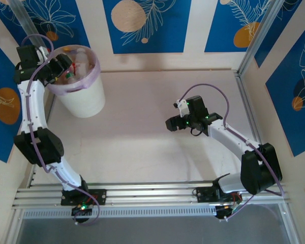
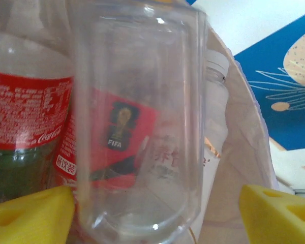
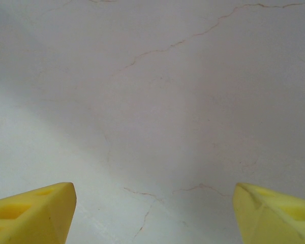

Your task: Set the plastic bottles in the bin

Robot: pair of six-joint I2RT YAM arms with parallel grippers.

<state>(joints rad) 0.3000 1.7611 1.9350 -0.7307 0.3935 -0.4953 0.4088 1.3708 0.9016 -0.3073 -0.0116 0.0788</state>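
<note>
Bottles [image 1: 77, 65] lie heaped inside the bin [image 1: 84, 101]. The left tool [image 2: 155, 208] hangs over the bin's mouth with its yellow fingers [image 2: 30, 216] spread wide. A clear bottle [image 2: 137, 117] stands between them, narrower than the gap and not clamped. A red-labelled bottle [image 2: 25, 112] lies just beside it in the bin. The right tool [image 3: 152, 213], well apart from the bin, is wide open over the tabletop [image 3: 152, 101] and grasps nothing.

- Round white plastic bin [image 1: 86, 101], lined with a pale purple bag [image 1: 95, 72] folded over its rim.
- Clear plastic bottle [image 2: 137, 127]; behind it, red-labelled bottles [image 2: 25, 112] with white lettering and a black panel.
- Yellow jaws on the left gripper [image 2: 155, 216] and right gripper [image 3: 152, 213].
- Off-white bench [image 3: 157, 101], veined with thin brown lines.
- Blue wall panels [image 1: 142, 25] with white leaf outlines and orange and cream discs.
</note>
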